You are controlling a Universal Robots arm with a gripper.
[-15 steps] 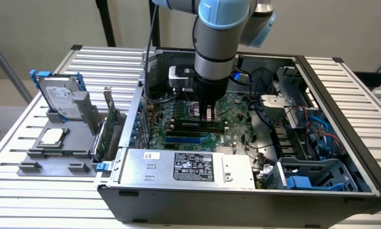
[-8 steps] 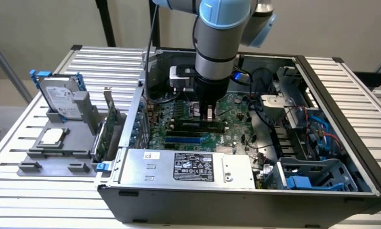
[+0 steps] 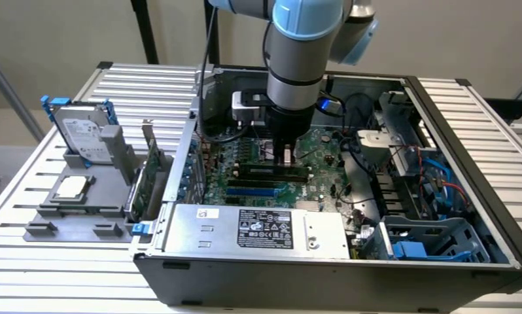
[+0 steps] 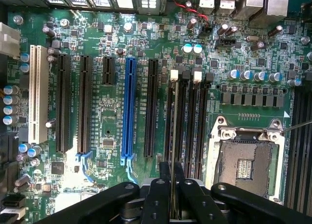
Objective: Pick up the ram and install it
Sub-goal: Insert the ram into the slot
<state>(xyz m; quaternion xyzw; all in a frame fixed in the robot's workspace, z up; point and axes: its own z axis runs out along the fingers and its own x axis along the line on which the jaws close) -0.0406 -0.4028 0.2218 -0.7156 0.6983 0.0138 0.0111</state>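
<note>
The black metal gripper [image 4: 171, 185] is pinched nearly closed on the thin green ram [image 4: 171, 197], held edge-on over the motherboard's [image 4: 112, 112] long black slots [image 4: 187, 121]; flat, glossy board inside the steel case [image 3: 331, 275].

ram [image 4: 171, 199]: thin green board stick, seen edge-on in the wrist view as a narrow pale-green strip; chips and label can't be made out from this angle; pinched between the two black fingers of the gripper [image 4: 171, 166], which are closed tight on its flat faces; stands on edge, upright, long side running in line with the long black memory slots [image 4: 181, 121] beside the processor socket; sits directly over those slots, low to the board; whether it is seated in a slot can't be told.
</note>
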